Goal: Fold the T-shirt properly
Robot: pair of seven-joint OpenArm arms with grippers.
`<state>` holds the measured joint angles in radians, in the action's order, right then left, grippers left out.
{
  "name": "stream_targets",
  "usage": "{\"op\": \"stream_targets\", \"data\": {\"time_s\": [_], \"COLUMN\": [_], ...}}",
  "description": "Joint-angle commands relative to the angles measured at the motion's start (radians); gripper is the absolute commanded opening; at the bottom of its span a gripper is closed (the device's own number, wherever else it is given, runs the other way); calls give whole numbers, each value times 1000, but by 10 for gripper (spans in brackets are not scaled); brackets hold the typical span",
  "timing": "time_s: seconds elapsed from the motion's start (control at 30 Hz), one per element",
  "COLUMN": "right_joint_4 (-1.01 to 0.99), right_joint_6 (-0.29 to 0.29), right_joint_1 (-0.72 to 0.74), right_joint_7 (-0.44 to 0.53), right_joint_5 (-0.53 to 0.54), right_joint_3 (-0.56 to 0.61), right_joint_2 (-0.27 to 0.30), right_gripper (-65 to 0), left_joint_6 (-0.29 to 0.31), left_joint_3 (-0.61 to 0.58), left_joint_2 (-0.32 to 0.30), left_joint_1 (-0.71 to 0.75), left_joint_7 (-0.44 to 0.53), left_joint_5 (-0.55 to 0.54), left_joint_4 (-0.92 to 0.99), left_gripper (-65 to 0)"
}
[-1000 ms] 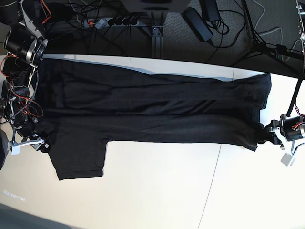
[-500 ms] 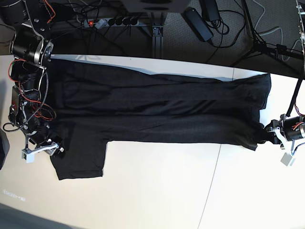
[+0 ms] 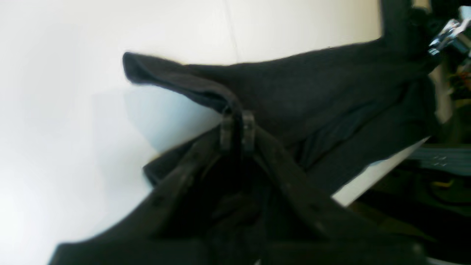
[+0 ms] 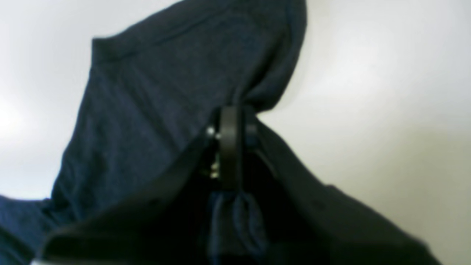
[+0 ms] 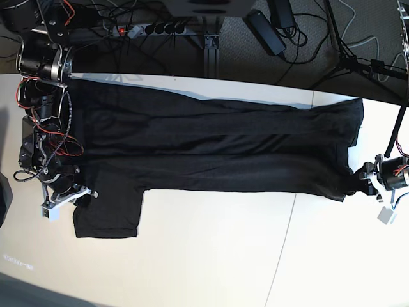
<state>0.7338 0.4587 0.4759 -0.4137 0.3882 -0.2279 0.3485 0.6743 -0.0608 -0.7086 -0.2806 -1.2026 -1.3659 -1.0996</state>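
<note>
The black T-shirt (image 5: 211,150) lies stretched lengthwise across the white table (image 5: 211,256), with one short sleeve (image 5: 108,214) sticking out toward the front at the left. My right gripper (image 5: 78,192) sits at the sleeve's left edge. In the right wrist view it (image 4: 230,123) is shut on a pinch of dark fabric (image 4: 165,92) that tents up from the table. My left gripper (image 5: 354,182) is at the shirt's right end. The left wrist view shows it (image 3: 237,123) shut on a raised fold of the shirt (image 3: 312,88). No print shows.
Behind the table's far edge lie a power strip (image 5: 150,29), tangled cables and a black adapter (image 5: 265,32), with a stand's legs (image 5: 358,61) at the back middle. A seam (image 5: 284,243) runs across the tabletop at the front right.
My right arm came in from the left over the sleeve's edge and its jaws closed on the fabric. The sleeve shifted slightly. The left gripper kept its hold and did not move.
</note>
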Motion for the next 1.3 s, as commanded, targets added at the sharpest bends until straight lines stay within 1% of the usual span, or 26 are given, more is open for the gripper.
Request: {"op": "stream_targets", "data": {"time_s": [0.0,0.07,0.13,0.3,0.4,0.53,0.67,0.8,0.9,1.1,1.27], "right_joint_4": [45,103,163,303,383,500,610,727,803,917,995], "right_joint_6": [71,71,71,71,71,70,70,69,69,70,70], "right_joint_1": [26,24,25,22,-10,-122,-239,-354,-432,-562,-662], "right_joint_7": [12,-7,-55,-213,-255,-266,-265,-265,-274,-292,-301], "right_joint_5": [8,8,20,138,203,260,275,284,318,360,388], "right_joint_3": [-1,-1,-1,-1,-1,-1,-5,-47,-101,-181,-217], "right_joint_2": [17,24,34,79,117,172,198,205,204,204,202], "right_gripper": [-650,-650,-650,-650,-650,-650,-650,-650,-650,-650,-650], "left_joint_6": [24,24,24,24,24,24,24,24,24,24,24], "left_joint_3": [7,7,7,7,7,7,7,7,7,7,7], "left_joint_2": [-27,-29,-29,-46,-56,-59,-59,-60,-60,-60,-60], "left_joint_1": [-26,-26,-26,-15,-3,24,40,46,51,52,51], "left_joint_7": [-18,-83,-128,-134,-134,-138,-152,-159,-178,-193,-194], "left_joint_5": [-54,-118,-118,-118,-118,-118,-118,-118,-118,-118,-118], "left_joint_4": [-14,-15,-15,-21,-21,-21,-21,-21,-21,-21,-21], "left_gripper": [-650,-650,-650,-650,-650,-650,-650,-650,-650,-650,-650]}}
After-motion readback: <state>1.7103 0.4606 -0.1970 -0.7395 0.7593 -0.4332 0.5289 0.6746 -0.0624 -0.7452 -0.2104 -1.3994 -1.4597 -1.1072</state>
